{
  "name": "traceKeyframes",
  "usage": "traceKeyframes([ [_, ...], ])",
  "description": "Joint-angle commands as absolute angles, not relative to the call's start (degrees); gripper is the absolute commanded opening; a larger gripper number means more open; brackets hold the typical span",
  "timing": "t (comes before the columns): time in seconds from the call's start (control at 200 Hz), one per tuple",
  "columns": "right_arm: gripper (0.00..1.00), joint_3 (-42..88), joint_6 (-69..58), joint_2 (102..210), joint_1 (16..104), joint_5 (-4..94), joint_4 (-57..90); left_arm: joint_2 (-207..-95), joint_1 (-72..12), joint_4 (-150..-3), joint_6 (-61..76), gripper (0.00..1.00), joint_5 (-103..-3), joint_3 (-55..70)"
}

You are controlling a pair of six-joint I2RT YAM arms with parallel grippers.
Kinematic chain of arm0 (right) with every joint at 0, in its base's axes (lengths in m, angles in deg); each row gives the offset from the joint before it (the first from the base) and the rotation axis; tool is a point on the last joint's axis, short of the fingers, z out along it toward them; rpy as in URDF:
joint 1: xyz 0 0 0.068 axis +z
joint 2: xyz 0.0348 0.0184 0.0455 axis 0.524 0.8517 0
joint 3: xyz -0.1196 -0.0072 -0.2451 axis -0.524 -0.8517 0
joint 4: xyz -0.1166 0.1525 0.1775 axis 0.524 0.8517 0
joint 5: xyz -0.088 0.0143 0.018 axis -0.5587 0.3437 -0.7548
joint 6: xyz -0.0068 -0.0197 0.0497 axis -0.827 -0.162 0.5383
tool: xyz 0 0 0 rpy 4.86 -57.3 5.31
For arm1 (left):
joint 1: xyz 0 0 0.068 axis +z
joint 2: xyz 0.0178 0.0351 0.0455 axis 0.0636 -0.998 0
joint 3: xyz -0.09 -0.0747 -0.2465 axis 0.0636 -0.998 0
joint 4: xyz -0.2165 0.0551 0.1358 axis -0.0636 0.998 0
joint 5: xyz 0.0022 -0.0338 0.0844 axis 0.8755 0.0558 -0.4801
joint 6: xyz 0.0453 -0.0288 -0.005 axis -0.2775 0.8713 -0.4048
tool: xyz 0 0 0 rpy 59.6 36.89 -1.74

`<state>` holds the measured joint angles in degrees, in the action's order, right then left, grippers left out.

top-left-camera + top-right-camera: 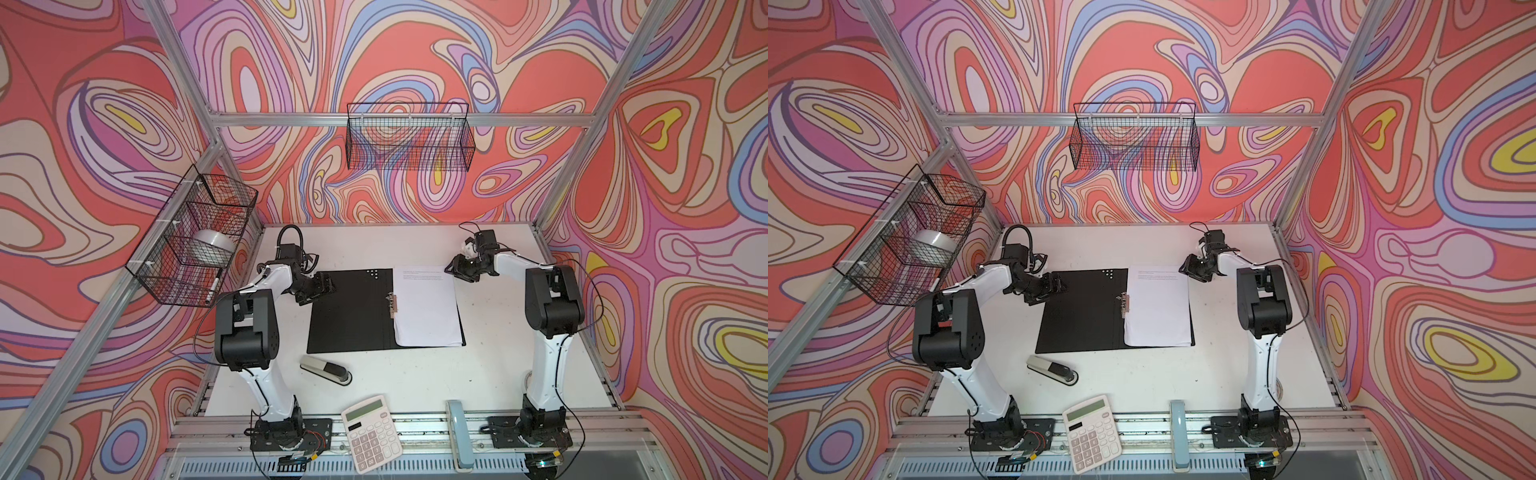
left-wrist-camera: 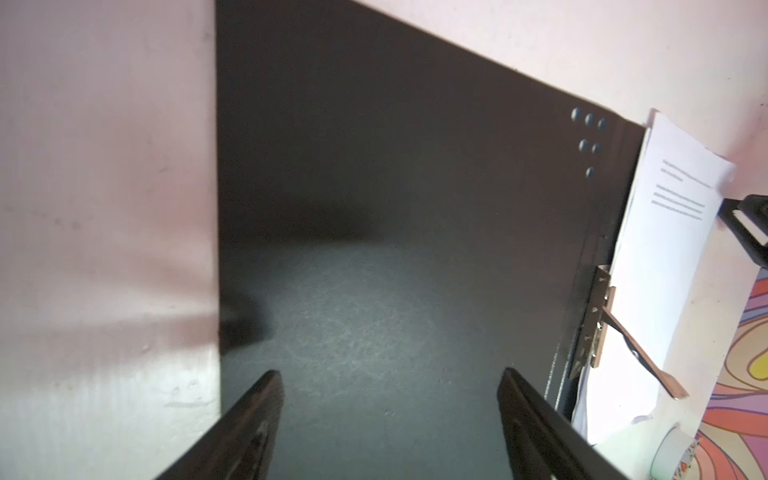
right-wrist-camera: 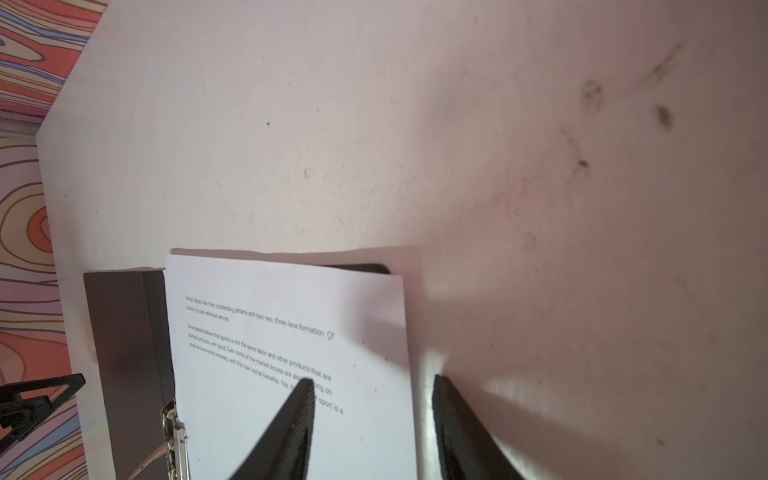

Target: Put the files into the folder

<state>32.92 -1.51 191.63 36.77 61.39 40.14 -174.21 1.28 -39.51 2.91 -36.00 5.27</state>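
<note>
folder point(image 1: 349, 311) lay open, black inside up, mid tabletop point(image 1: 415, 374). files point(image 1: 428, 307) sat on its right half, beside spine clip point(image 1: 392, 305). left gripper point(image 1: 331, 286) wide, empty, over left cover's far edge. right gripper point(image 1: 449, 269) half open, astride files' far right edge, nothing gripped.

I get bright, even top views, bowed at the edges; the wrist views are soft and pinkish, with a pale sheen on the folder point(image 2: 353, 324)
</note>
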Motion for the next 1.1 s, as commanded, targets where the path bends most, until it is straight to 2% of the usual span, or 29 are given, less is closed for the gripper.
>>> traceKeyframes([
  [0.0, 0.48, 34.9, -3.8, 193.3, 36.6, 61.7, 41.0, -175.6, 1.9, -36.9, 1.2, 0.82, -38.2, 6.8],
  [0.441, 0.49, 39.3, -5.3, 195.8, 36.5, 66.0, 42.4, -177.0, 3.7, -37.7, 0.7, 0.83, -41.0, 7.5],
  [1.097, 0.52, 42.9, -7.2, 198.0, 36.6, 67.7, 47.1, -181.8, 4.6, -36.7, 0.3, 0.82, -37.3, 11.2],
])
